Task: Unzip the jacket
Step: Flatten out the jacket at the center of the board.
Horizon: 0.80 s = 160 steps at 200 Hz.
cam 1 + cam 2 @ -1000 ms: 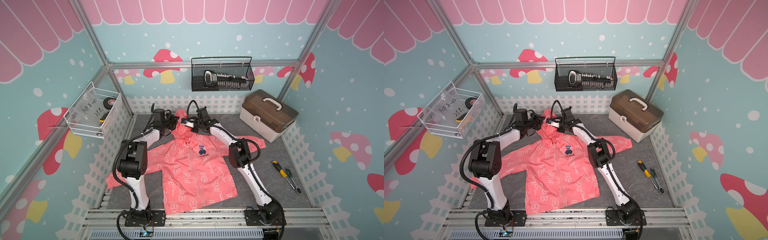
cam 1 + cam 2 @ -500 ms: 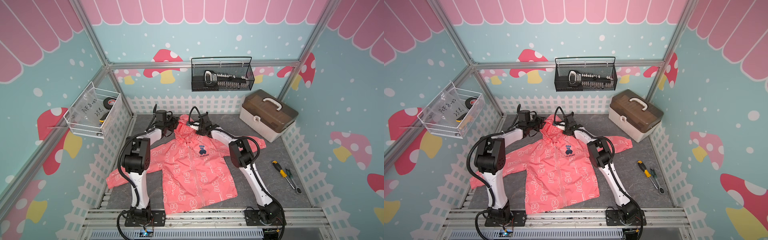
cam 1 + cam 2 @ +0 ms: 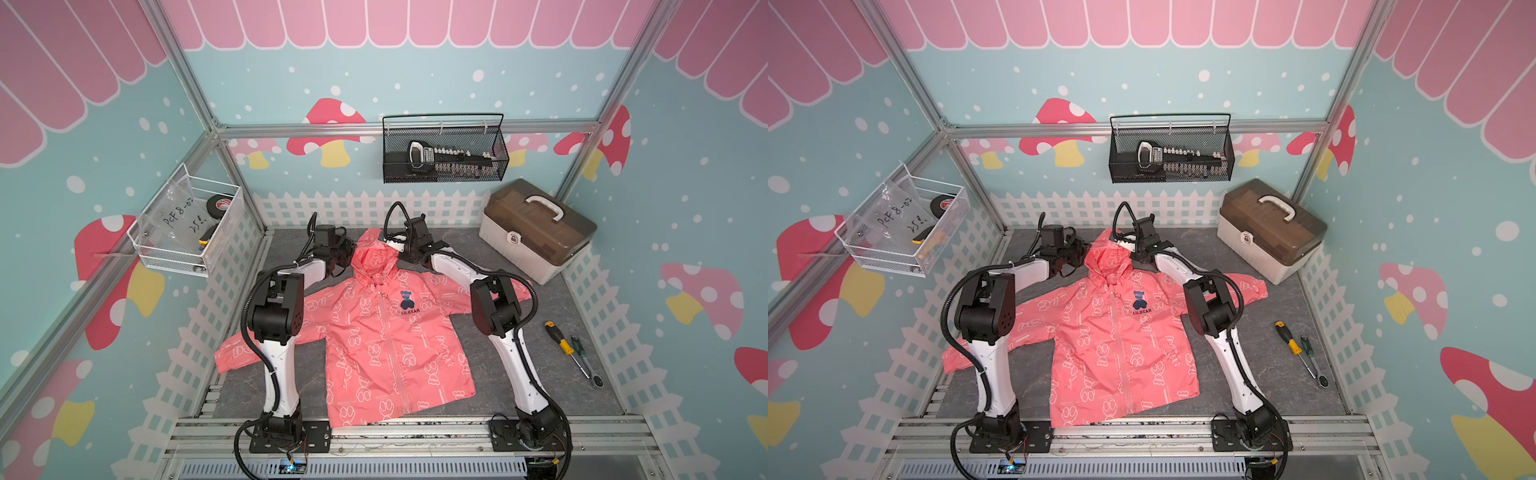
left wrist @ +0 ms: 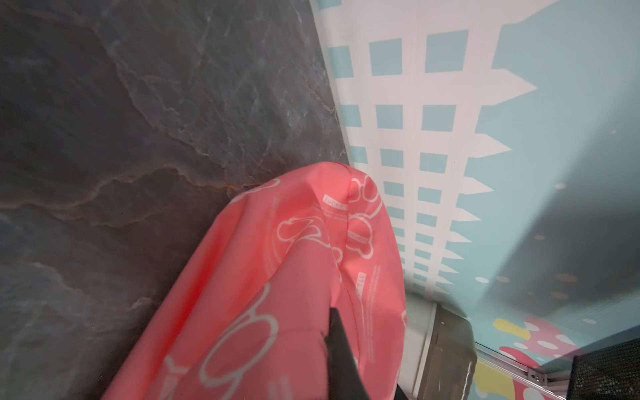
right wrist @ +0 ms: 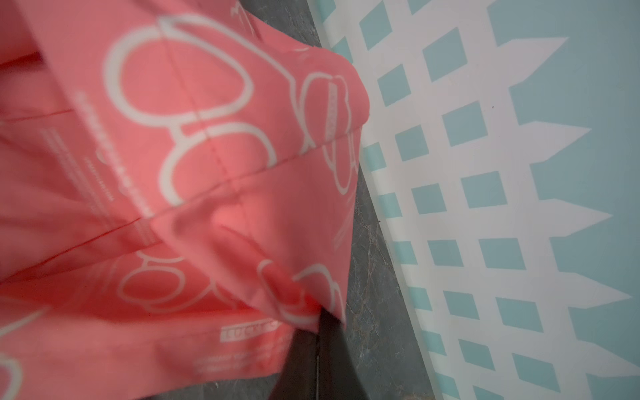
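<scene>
I am drawing the hood of the coral-pink, bear-printed fabric jacket [image 3: 386, 345] straighter toward the white picket fence [image 3: 365, 208]. My left gripper [image 3: 347, 257] and right gripper [image 3: 398, 249] are both clamping hood fabric. The body is lying flat farther from that fence, and its front zipper [image 3: 384, 332] is not yet opened.

Surface: a dark grey table [image 3: 552, 386] with a veined, stone-like pattern, seen in both top views.
Middle: a pink jacket [image 3: 386, 340] lies spread front up, its zipper line running toward the front edge, its hem reaching that edge and its hood toward the back.
Back right corner: a toolbox [image 3: 536, 232] with a brown lid and a white handle stands closed, set at an angle.
Sleeves: one stretches out to the left front of the table; the other points right, toward the toolbox.
Right side: a screwdriver [image 3: 559, 338] with a yellow-and-black handle lies just beside a ratchet wrench [image 3: 585, 368], both well apart from the jacket.
</scene>
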Tool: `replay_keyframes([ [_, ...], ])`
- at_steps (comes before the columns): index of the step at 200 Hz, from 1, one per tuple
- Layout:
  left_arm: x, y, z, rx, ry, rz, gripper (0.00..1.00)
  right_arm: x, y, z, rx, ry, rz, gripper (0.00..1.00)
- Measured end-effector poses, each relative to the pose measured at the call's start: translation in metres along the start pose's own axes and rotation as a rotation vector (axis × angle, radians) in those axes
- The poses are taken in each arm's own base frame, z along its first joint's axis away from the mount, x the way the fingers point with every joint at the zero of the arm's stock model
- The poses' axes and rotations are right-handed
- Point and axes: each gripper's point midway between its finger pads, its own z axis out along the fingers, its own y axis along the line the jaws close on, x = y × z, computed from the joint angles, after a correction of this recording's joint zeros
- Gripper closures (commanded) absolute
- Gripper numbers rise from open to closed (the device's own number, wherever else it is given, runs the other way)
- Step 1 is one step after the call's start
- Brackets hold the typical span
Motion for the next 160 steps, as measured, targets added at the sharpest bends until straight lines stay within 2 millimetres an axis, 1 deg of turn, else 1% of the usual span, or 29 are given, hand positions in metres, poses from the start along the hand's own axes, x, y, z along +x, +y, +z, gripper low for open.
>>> replay_keyframes([
  [27,0.004,0.021,0.000,-0.027,-0.018,-0.023,1.00,0.006,0.008,-0.007,-0.026,0.012,-0.001,1.00],
  [52,0.007,0.030,-0.002,-0.026,-0.035,-0.041,1.00,0.009,0.014,-0.013,-0.044,0.017,-0.001,0.99],
  [61,0.009,0.033,-0.004,-0.021,-0.041,-0.050,0.95,0.011,0.016,-0.014,-0.051,0.020,0.000,0.98],
  [71,0.011,0.034,-0.009,-0.008,-0.049,-0.063,0.87,0.013,0.020,-0.015,-0.060,0.024,0.005,0.95],
  [87,0.013,0.037,-0.017,0.006,-0.069,-0.090,0.82,0.021,0.026,-0.016,-0.072,0.047,0.022,0.91],
  [96,0.012,0.038,-0.021,0.015,-0.081,-0.103,0.75,0.028,0.029,-0.017,-0.081,0.062,0.040,0.85],
  [107,0.012,0.039,-0.026,0.020,-0.097,-0.116,0.67,0.035,0.033,-0.022,-0.096,0.078,0.059,0.71],
  [111,0.013,0.038,-0.028,0.023,-0.100,-0.121,0.65,0.037,0.035,-0.025,-0.103,0.083,0.067,0.63],
  [117,0.015,0.037,-0.031,0.028,-0.104,-0.123,0.64,0.040,0.035,-0.030,-0.110,0.089,0.086,0.54],
  [125,0.017,0.034,-0.035,0.039,-0.111,-0.127,0.64,0.040,0.034,-0.036,-0.118,0.089,0.108,0.46],
  [133,0.020,0.029,-0.040,0.050,-0.115,-0.126,0.64,0.038,0.031,-0.044,-0.121,0.086,0.136,0.43],
  [146,0.024,0.019,-0.049,0.072,-0.123,-0.119,0.66,0.032,0.020,-0.058,-0.112,0.074,0.207,0.41],
  [160,0.027,0.001,-0.061,0.108,-0.131,-0.103,0.69,0.024,0.005,-0.074,-0.100,0.054,0.292,0.42],
])
